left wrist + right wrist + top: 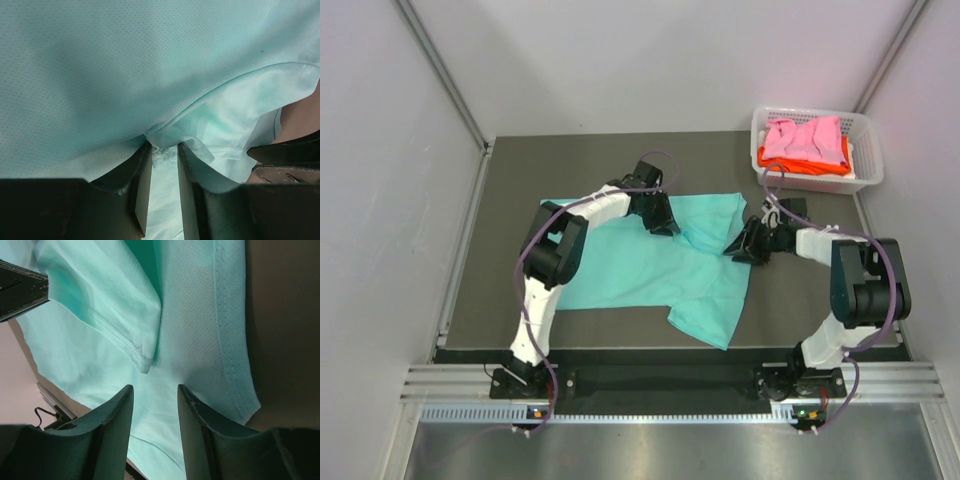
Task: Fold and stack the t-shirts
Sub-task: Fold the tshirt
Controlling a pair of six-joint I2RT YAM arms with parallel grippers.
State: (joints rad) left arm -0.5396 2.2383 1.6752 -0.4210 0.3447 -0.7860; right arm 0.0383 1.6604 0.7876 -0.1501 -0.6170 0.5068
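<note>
Rumpled teal t-shirt (650,268), fine mesh, stitched hems

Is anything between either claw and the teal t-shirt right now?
Nothing visible. The left claw sits right against the teal t-shirt at a curved seam, and the right claw hangs open directly over its hemmed edge. Only cloth shows at their tips; the white basket stands apart at the far right corner.
</note>
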